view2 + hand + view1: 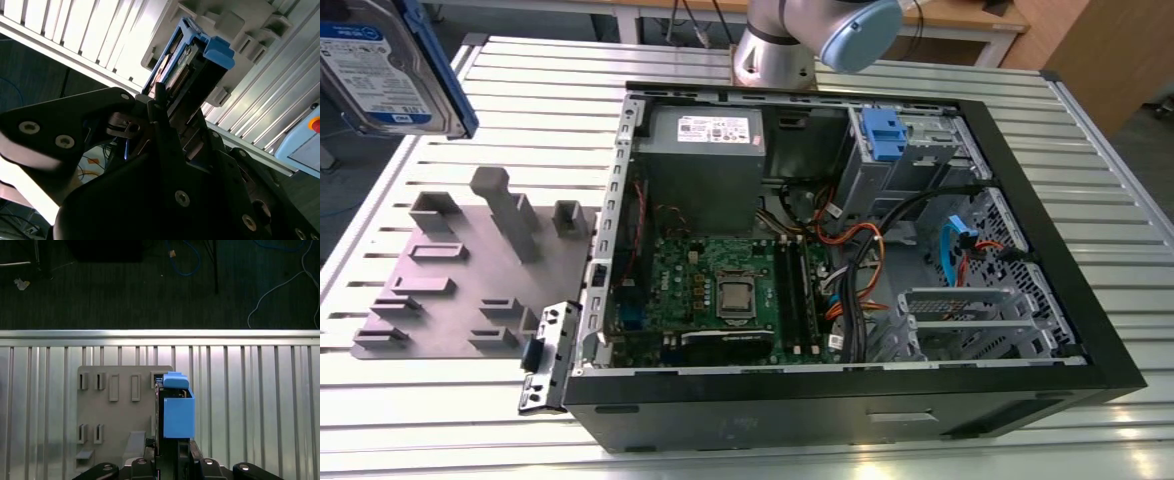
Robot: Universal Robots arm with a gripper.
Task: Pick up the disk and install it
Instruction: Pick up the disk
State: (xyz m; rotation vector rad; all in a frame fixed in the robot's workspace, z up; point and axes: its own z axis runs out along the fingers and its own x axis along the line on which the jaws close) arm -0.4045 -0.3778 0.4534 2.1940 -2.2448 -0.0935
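Note:
The disk [380, 62], silver metal with a blue-and-white label and a blue plastic carrier, hangs high at the exterior view's upper left, off the grey holder plate [467, 275]. In both wrist views my gripper [171, 447] is shut on the disk [176, 410], which stands on edge between the fingers with its blue end tab [218, 52] pointing away from the wrist. Below it lies the holder plate [117, 410] on the slatted table. The open computer case [1014, 180] lies toward the exterior view's right of the disk.
Inside the case are a grey power-supply box [700, 150], a motherboard [720, 300], cables, a blue bracket [882, 135] in the upper bay and a metal drive cage [974, 320]. A loose metal bracket [547, 355] lies beside the case. The table edge [160, 335] borders dark floor.

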